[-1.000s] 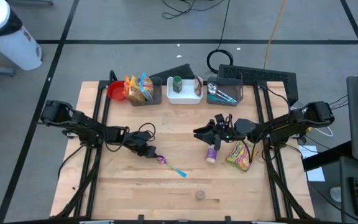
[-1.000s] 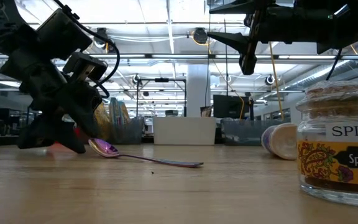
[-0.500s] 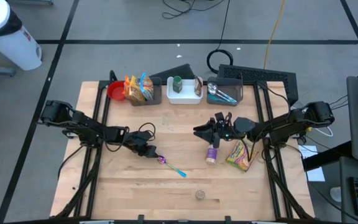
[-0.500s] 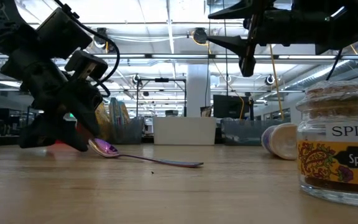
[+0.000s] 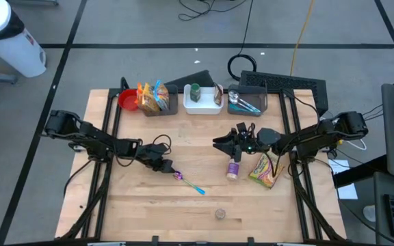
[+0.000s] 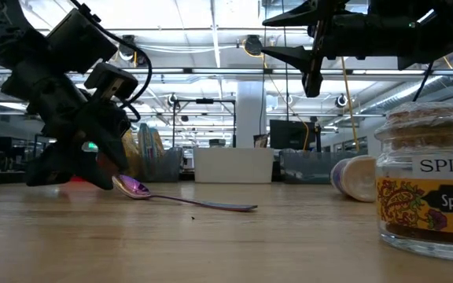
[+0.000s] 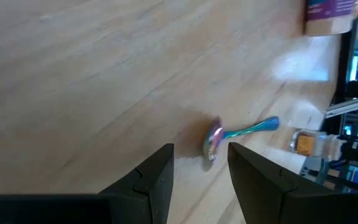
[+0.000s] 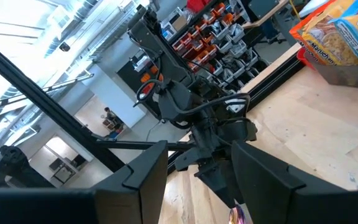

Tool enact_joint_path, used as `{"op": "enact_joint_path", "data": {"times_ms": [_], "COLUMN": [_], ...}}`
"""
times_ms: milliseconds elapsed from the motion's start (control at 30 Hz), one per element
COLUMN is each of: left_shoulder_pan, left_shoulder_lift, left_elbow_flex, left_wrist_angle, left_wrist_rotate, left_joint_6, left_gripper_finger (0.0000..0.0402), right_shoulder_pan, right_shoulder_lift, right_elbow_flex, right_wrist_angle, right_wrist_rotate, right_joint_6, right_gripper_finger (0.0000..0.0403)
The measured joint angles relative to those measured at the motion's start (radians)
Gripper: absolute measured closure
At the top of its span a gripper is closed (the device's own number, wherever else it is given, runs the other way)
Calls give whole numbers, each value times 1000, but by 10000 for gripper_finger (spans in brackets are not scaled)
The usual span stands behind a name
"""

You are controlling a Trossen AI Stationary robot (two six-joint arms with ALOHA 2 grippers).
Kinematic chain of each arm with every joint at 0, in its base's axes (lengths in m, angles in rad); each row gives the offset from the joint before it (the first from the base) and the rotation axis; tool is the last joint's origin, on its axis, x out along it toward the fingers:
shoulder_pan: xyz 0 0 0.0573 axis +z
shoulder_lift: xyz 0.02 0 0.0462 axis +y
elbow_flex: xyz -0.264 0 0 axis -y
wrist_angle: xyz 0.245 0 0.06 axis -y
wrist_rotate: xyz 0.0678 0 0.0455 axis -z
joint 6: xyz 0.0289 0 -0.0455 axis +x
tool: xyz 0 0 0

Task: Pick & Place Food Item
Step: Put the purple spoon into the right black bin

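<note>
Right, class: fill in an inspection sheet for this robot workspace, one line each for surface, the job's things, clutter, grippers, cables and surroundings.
Surface: wooden table, flat, light planks.
Job's things: snack packet lying beside the toppled spice bottle; noodle packets in a grey bin; white bin holding a green jar.
Clutter: iridescent spoon lying flat; small spice jar upright near the front edge; red bowl; utensil bin.
Grippers: left gripper open, low, just short of the spoon's bowl; right gripper open, raised, holding nothing.
Cables: black coil and yellow cord on the floor.
Surroundings: white bin off the table; nobody near the table.
</note>
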Motion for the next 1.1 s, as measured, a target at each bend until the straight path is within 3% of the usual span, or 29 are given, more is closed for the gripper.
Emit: {"op": "enact_joint_path", "data": {"times_ms": [333,600,1100], "left_shoulder_pan": [0,-2,-18], "left_shoulder_lift": [0,3,201], "left_elbow_flex": [31,31,118], "left_wrist_angle": [-106,-76,9], "left_wrist_rotate": [-4,5,57], "left_joint_6": [28,18,5], "left_gripper_finger": [241,241,251], "right_shoulder_pan": [-3,-3,-3], "right_shoulder_lift": [0,0,0], "right_elbow_flex": [0,0,0], "right_wrist_angle": [0,0,-6], "right_wrist_rotate": [0,0,0], "right_joint_6": [-21,-26,-16], "right_gripper_finger": [232,232,232]}}
